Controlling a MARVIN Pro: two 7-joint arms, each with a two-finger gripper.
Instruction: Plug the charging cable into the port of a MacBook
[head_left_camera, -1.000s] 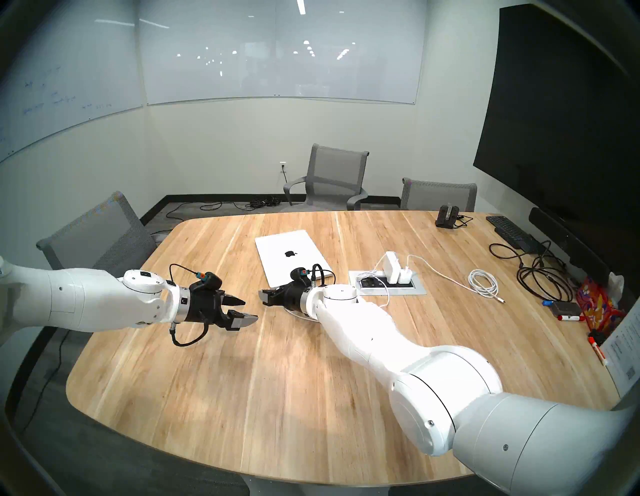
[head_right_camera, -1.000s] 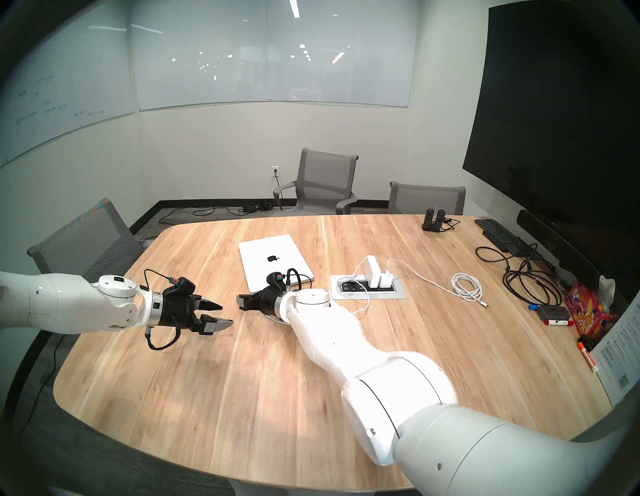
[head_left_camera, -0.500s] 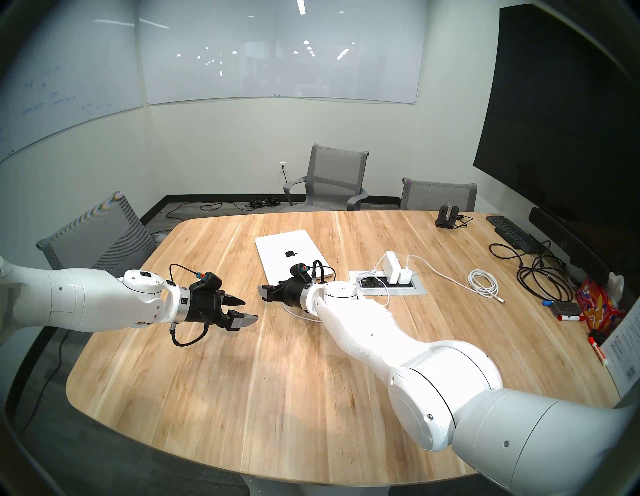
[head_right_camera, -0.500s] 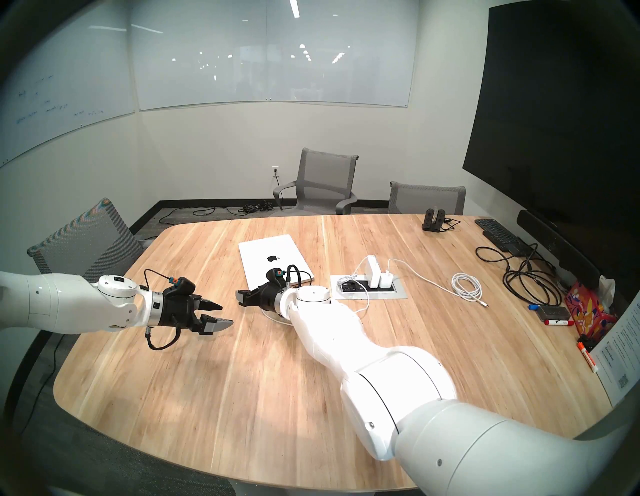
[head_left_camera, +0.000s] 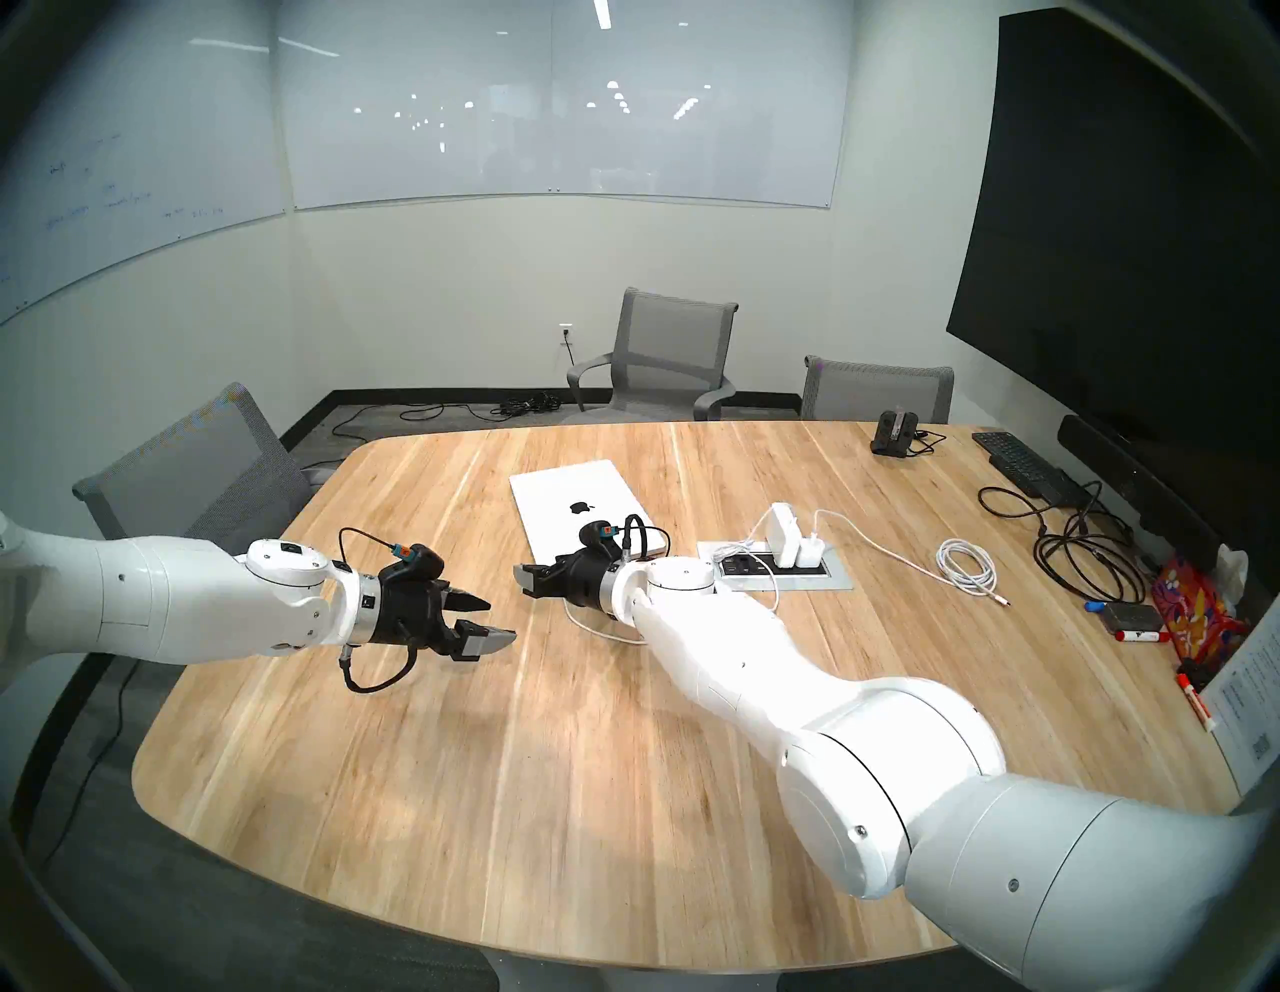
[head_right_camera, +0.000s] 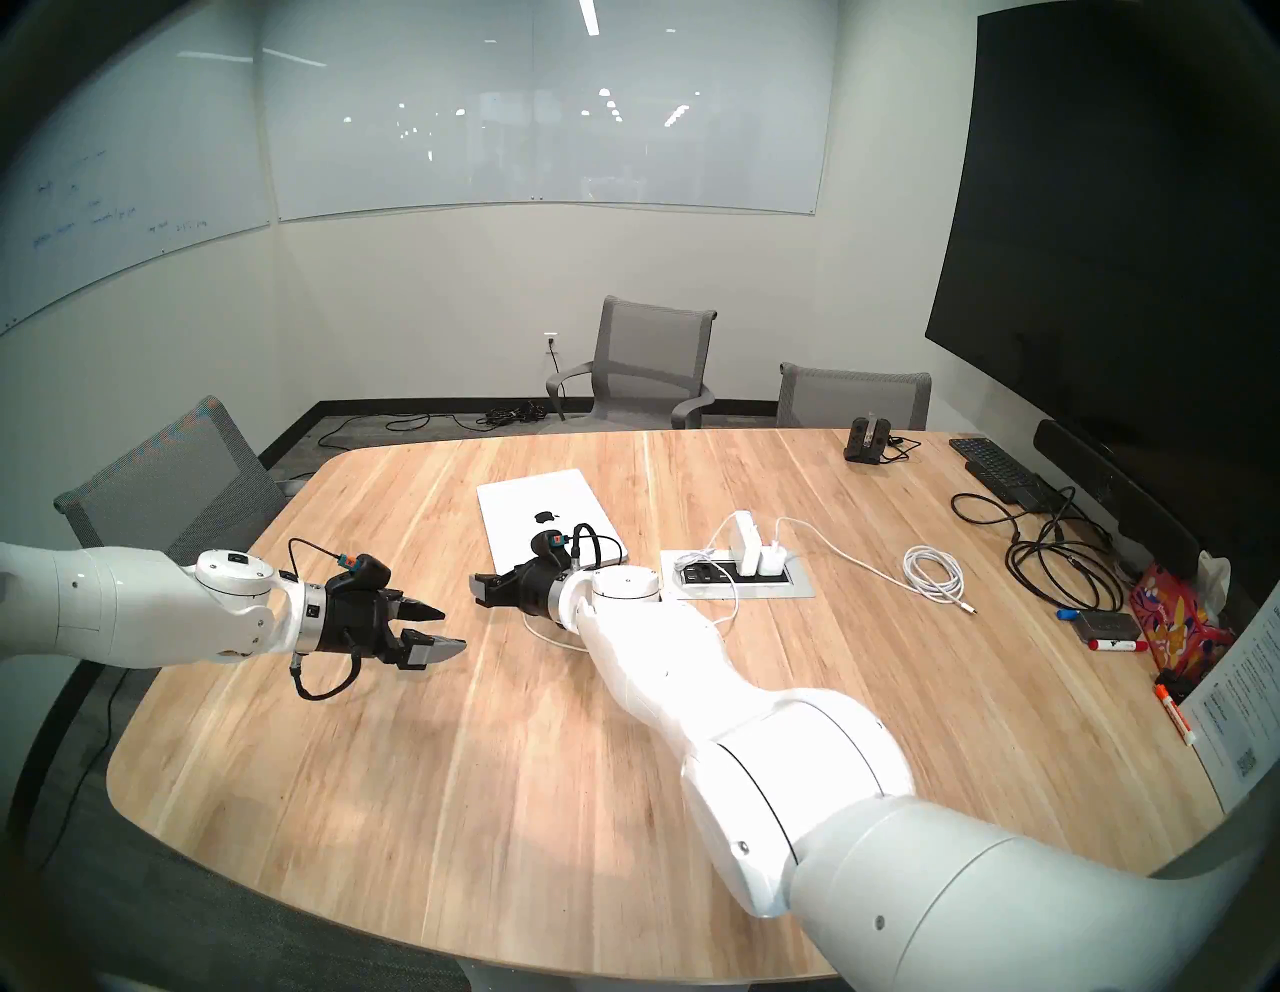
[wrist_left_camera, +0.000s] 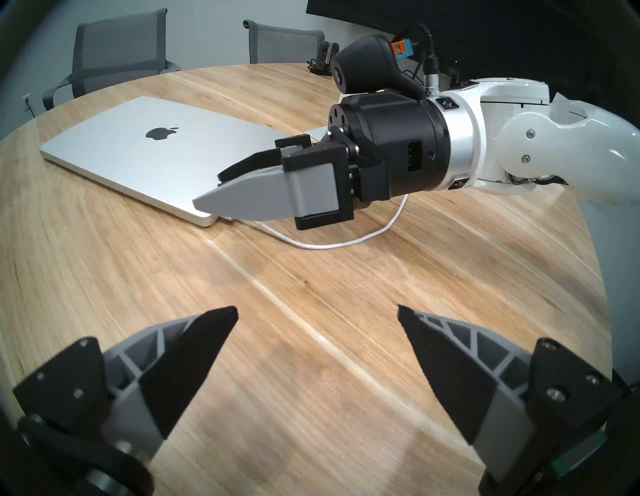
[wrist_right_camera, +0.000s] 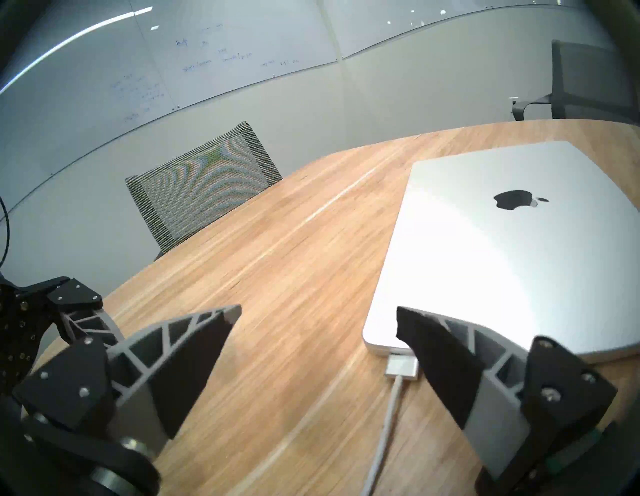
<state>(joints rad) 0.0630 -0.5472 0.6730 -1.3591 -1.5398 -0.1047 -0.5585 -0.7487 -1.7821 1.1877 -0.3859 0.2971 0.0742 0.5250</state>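
The right gripper (wrist_right_camera: 318, 315), jaws now wide and empty, has lifted slightly off the charging cable (wrist_right_camera: 401, 367), whose connector sits against the MacBook (wrist_right_camera: 485, 263) edge just below the jaws, apparently plugged in.

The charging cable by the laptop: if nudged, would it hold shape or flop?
The charging cable lies in a loose curve on the table, so it is probably limp. Its flat connector looks rigid and sits against the MacBook edge.

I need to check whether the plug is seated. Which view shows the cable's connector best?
The right wrist view: the connector sits against the MacBook edge, unobstructed. In the left wrist view the right gripper hides it; head views show only cord.
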